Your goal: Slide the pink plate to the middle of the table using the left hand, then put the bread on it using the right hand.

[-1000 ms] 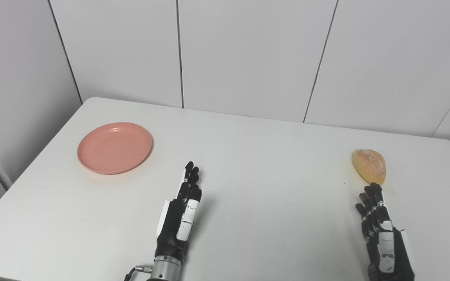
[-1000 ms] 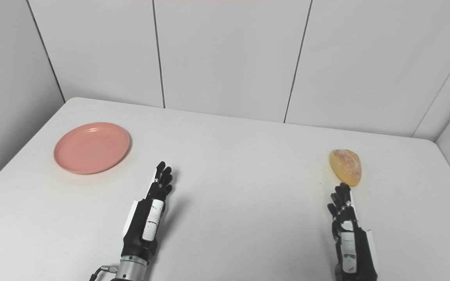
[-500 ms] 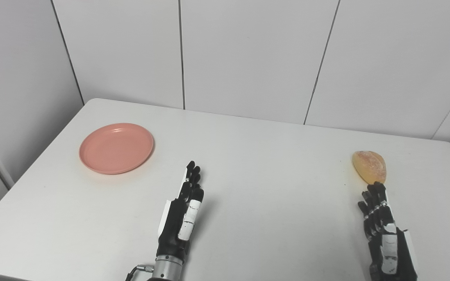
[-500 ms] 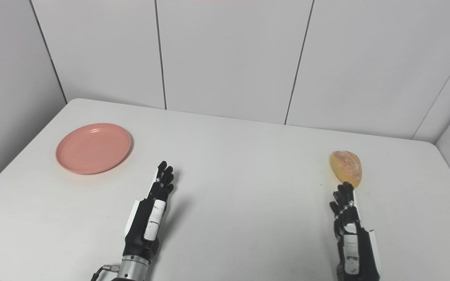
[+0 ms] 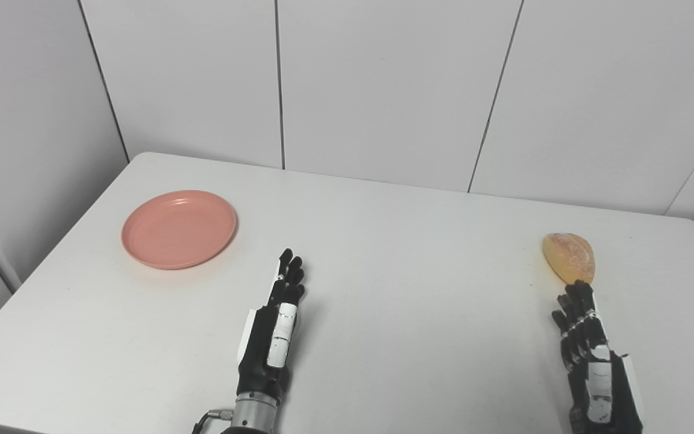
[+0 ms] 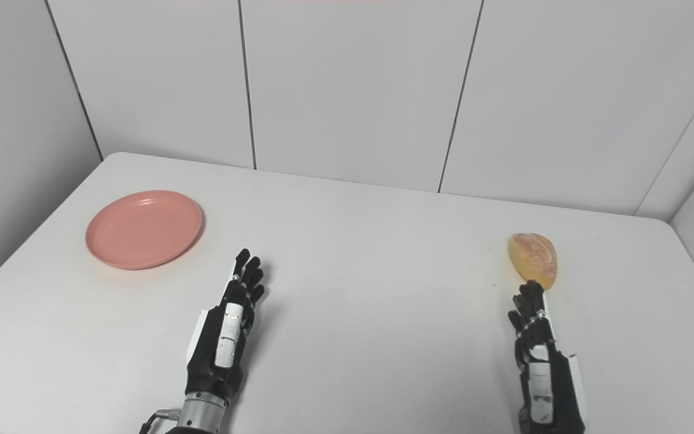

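Right hand (image 5: 591, 355) below lengthwise bread (image 5: 568, 257)

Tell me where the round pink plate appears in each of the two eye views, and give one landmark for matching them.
Left eye view: the round pink plate lies on the white table, in the left part of the picture.
Right eye view: the same plate, closer to the left edge.
Shared landmark: the golden-brown bread roll, near the table's right edge, appears in both.
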Action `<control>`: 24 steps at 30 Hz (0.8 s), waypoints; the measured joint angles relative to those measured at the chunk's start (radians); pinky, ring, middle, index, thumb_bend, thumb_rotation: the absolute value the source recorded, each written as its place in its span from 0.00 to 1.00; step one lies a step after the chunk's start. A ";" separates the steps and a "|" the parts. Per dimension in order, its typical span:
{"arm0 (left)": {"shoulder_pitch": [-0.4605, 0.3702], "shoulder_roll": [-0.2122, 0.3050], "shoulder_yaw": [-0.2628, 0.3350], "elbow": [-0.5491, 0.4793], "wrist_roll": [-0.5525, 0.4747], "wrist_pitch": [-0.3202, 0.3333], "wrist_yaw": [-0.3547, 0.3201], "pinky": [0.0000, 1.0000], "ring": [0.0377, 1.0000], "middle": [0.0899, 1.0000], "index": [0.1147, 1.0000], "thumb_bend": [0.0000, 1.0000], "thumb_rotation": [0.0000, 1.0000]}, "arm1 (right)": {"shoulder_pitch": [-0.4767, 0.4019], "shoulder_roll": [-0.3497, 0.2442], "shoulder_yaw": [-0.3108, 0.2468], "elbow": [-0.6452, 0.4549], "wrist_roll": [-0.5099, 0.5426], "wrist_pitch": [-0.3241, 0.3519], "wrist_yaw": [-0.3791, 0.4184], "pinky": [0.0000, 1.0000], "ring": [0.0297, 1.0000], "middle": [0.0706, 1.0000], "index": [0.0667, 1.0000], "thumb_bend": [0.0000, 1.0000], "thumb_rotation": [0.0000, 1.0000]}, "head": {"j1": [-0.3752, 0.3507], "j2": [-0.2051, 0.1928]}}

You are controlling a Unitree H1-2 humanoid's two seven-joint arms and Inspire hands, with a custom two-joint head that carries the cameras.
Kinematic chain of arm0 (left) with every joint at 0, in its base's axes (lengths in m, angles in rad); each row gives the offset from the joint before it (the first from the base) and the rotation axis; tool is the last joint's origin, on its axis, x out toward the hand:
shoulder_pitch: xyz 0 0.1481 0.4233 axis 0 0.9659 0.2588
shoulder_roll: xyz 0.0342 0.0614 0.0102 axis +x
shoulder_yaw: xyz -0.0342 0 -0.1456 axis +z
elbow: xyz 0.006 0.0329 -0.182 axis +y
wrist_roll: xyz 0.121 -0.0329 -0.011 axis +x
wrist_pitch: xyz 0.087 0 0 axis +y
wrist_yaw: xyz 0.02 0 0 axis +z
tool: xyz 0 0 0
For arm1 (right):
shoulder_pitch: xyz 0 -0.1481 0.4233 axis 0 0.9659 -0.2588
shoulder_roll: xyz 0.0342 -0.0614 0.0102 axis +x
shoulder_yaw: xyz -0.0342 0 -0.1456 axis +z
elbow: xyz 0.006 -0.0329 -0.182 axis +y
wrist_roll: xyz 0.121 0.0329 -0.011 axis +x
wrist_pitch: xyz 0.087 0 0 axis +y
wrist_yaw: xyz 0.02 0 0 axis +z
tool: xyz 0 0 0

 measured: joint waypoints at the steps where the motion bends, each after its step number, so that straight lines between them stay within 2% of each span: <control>1: 0.000 0.000 0.003 -0.012 -0.004 0.023 0.000 1.00 1.00 1.00 1.00 0.80 0.96 | 0.000 0.000 0.000 -0.001 0.000 0.004 0.000 1.00 0.98 0.98 0.98 0.81 1.00 | 0.000 0.000; 8: -0.026 0.008 0.051 -0.211 -0.031 0.190 0.000 1.00 0.99 1.00 1.00 0.84 0.96 | 0.000 -0.003 0.000 -0.005 -0.004 0.044 -0.002 1.00 0.99 0.99 0.98 0.81 1.00 | 0.000 -0.003; 10: -0.038 0.014 0.069 -0.253 -0.037 0.254 0.000 1.00 1.00 1.00 1.00 0.84 0.96 | 0.000 -0.006 0.000 -0.006 -0.011 0.061 -0.005 1.00 0.99 0.98 0.98 0.80 1.00 | 0.002 -0.006; 14: -0.072 0.036 0.104 -0.311 -0.046 0.336 -0.015 1.00 0.99 1.00 1.00 0.86 0.96 | 0.001 -0.012 -0.001 -0.008 -0.018 0.092 -0.013 1.00 0.99 0.99 0.98 0.78 1.00 | 0.006 -0.015; 19: -0.136 0.125 0.157 -0.331 -0.046 0.380 -0.038 1.00 0.96 0.97 1.00 0.90 0.97 | 0.000 -0.019 0.000 -0.008 -0.018 0.115 -0.012 1.00 0.99 0.99 0.99 0.78 1.00 | 0.009 -0.028; 24: -0.197 0.215 0.202 -0.275 -0.047 0.374 -0.080 1.00 0.96 0.98 1.00 0.91 0.98 | -0.008 -0.026 0.000 -0.004 -0.017 0.133 -0.010 1.00 0.99 1.00 0.99 0.78 1.00 | 0.020 -0.041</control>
